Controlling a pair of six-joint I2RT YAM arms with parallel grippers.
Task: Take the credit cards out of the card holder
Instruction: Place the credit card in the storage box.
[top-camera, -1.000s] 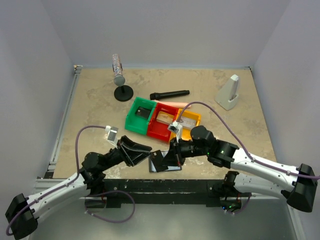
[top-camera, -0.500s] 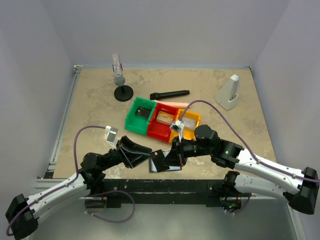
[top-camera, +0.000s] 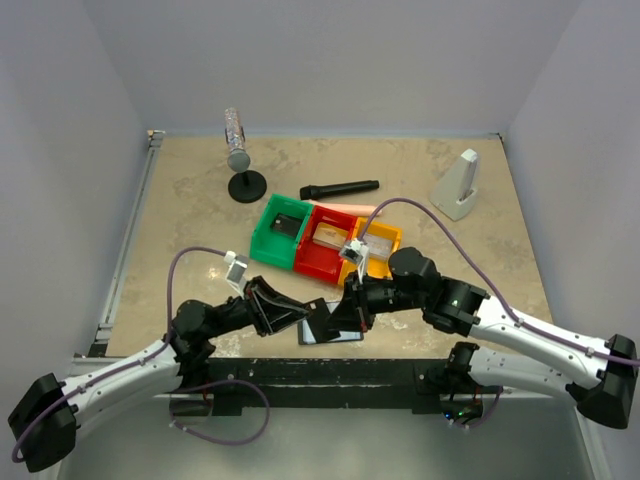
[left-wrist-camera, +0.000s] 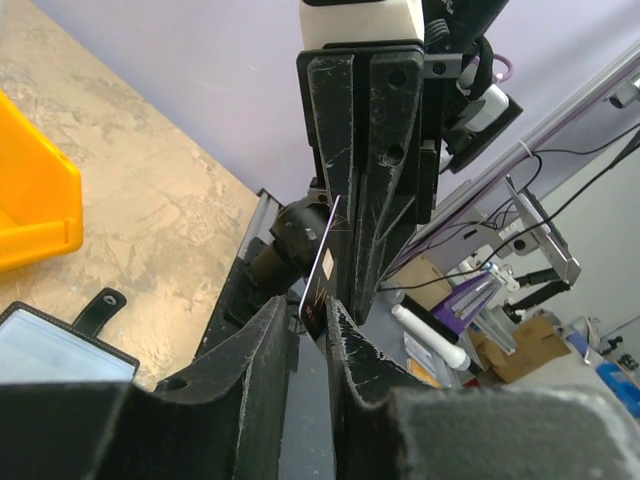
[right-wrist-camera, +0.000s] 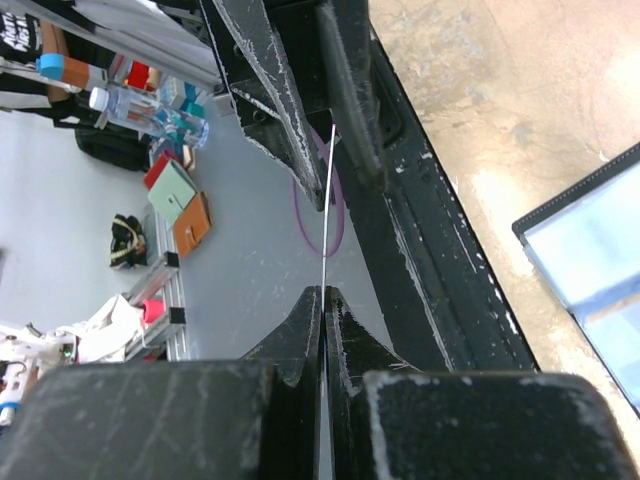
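Note:
The card holder (top-camera: 335, 332) lies open on the table near its front edge, bluish-grey inside. It shows at the lower left of the left wrist view (left-wrist-camera: 45, 350) and at the right edge of the right wrist view (right-wrist-camera: 600, 250). My right gripper (top-camera: 348, 312) is shut on a credit card (right-wrist-camera: 327, 215) and holds it edge-on above the holder. My left gripper (top-camera: 300, 318) is open, with its fingers (right-wrist-camera: 265, 90) on either side of the card's free end (left-wrist-camera: 322, 268). The card lies close against one left finger.
Green (top-camera: 278, 232), red (top-camera: 322, 245) and orange (top-camera: 378, 245) bins stand in a row just behind the grippers. A black marker-like stick (top-camera: 340, 188), a bottle on a black stand (top-camera: 240, 160) and a white wedge (top-camera: 458, 185) are farther back.
My left gripper has moved right, towards the right gripper, and its fingers now straddle the card. The right gripper has barely moved and keeps its hold.

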